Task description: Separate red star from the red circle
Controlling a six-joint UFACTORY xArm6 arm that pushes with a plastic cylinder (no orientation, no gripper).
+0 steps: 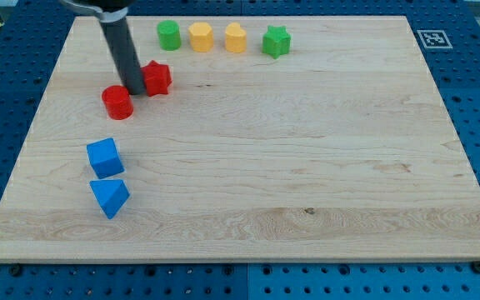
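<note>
The red star point(157, 78) lies near the view's top left on the wooden board point(307, 167). The red circle point(117, 102) lies just below and left of it, a small gap apart. My tip point(137, 91) stands in that gap, touching or almost touching the star's left side and the circle's upper right. The dark rod rises from there toward the view's top left.
A row of blocks sits along the view's top: green circle point(169, 35), yellow hexagon point(200, 37), yellow pentagon-like block point(236, 38), green star point(277, 41). A blue cube point(105, 157) and a blue triangle point(110, 197) lie at the left, below the red circle.
</note>
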